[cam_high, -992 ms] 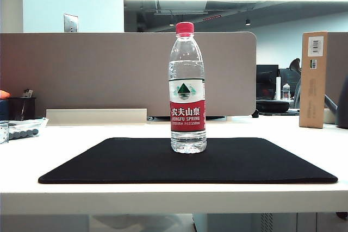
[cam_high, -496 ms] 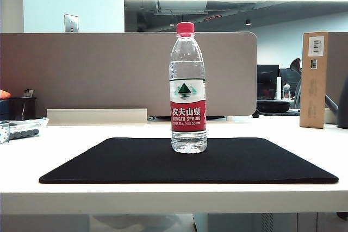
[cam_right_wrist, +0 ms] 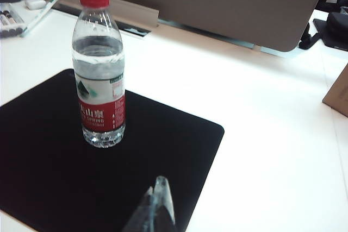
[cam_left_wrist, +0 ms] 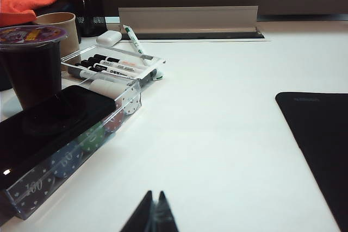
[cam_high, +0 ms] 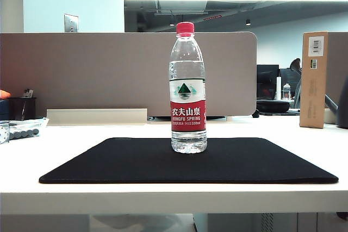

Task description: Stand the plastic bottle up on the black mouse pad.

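The plastic bottle with its red cap and red-and-white label stands upright near the middle of the black mouse pad. In the right wrist view the bottle stands alone on the pad, and my right gripper hangs shut and empty above the pad, well clear of the bottle. My left gripper is shut with nothing in it over bare white table, away from the pad's edge. Neither gripper shows in the exterior view.
At the table's left lie a clear box of chips under a black phone, a marker tray, a dark cup and a beige cup. A grey partition closes the back. A cardboard box stands at the right.
The bottle and pad have kept still in the exterior view. No arm shows there in any of the frames.
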Robot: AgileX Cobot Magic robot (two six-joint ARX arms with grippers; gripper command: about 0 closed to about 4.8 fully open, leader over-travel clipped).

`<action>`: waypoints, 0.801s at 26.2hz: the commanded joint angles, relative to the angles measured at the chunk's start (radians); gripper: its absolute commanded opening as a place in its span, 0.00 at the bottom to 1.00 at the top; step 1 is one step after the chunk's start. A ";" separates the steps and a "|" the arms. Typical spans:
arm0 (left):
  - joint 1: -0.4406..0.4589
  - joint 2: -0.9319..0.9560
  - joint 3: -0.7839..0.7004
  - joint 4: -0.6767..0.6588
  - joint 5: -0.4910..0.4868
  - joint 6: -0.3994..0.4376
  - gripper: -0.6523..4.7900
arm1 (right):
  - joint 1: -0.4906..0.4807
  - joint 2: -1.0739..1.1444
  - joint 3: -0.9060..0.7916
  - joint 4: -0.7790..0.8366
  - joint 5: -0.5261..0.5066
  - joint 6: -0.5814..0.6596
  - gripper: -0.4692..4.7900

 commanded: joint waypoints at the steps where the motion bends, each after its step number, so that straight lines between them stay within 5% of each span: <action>1: 0.002 0.001 0.005 0.005 0.004 -0.003 0.11 | 0.000 0.000 0.005 0.010 0.002 -0.002 0.08; 3: 0.002 0.001 0.005 0.005 0.004 -0.003 0.11 | -0.007 -0.003 0.005 0.010 0.002 -0.002 0.08; 10: 0.002 0.001 0.005 0.004 0.003 -0.003 0.11 | -0.274 -0.047 -0.119 0.134 -0.097 -0.002 0.08; 16: 0.004 0.001 0.005 0.004 0.004 -0.003 0.11 | -0.555 -0.050 -0.306 0.433 -0.419 0.021 0.08; 21: 0.004 0.001 0.005 0.004 0.004 -0.003 0.11 | -0.657 -0.158 -0.417 0.485 -0.468 0.024 0.08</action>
